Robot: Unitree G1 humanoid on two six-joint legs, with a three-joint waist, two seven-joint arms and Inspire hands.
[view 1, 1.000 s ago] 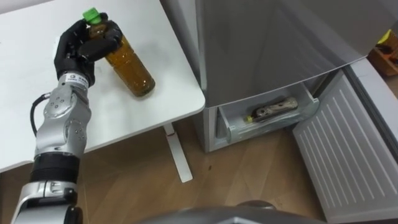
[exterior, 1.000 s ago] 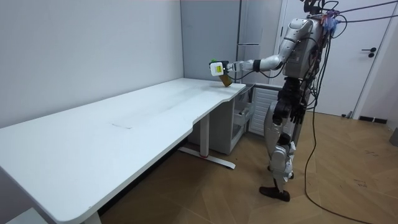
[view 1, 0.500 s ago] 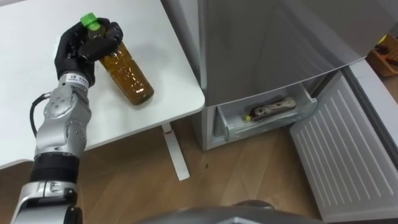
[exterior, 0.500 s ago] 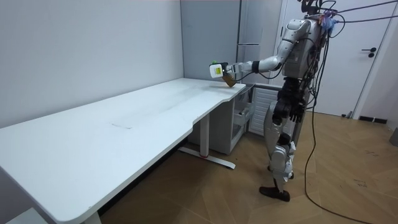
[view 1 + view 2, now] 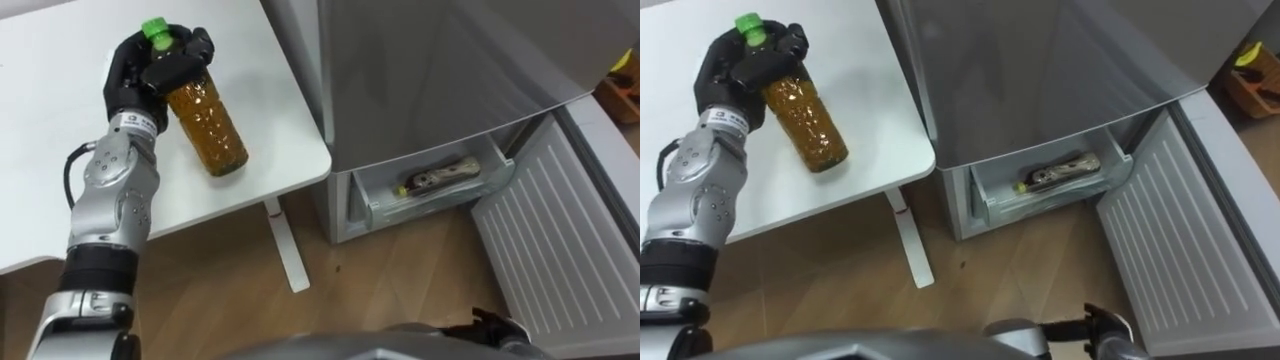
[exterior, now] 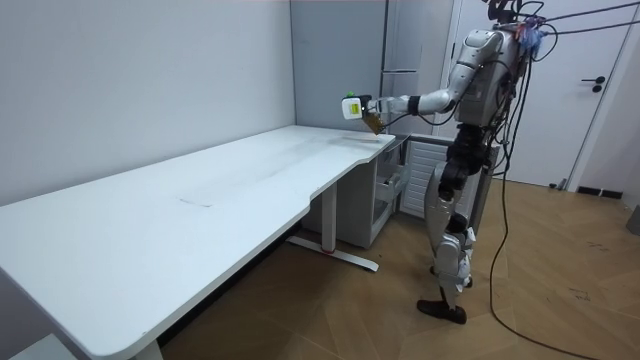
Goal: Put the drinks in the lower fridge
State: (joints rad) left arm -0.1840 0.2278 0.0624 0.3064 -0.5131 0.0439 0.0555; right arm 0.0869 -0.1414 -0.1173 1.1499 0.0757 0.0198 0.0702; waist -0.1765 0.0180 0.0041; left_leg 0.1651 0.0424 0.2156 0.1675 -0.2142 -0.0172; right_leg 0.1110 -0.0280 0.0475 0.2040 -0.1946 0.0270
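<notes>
Now: left robot hand [image 5: 150, 75] clamped round bottle [image 5: 205, 125] neck, bottle tilted above worktop [image 5: 285, 120] right corner. Right robot hand [image 5: 1102, 325] low, state unclear. Risk: grip near cap, heavy base swinging, slipping out or clipping drawer [image 5: 430, 195] rim.

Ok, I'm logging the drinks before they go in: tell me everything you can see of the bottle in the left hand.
The bottle is clear plastic, filled with amber-brown drink and closed with a green cap. It tilts, cap up and away. The left hand curls round its neck and shoulder, holding it above the corner of the white table nearest the fridge.
</notes>
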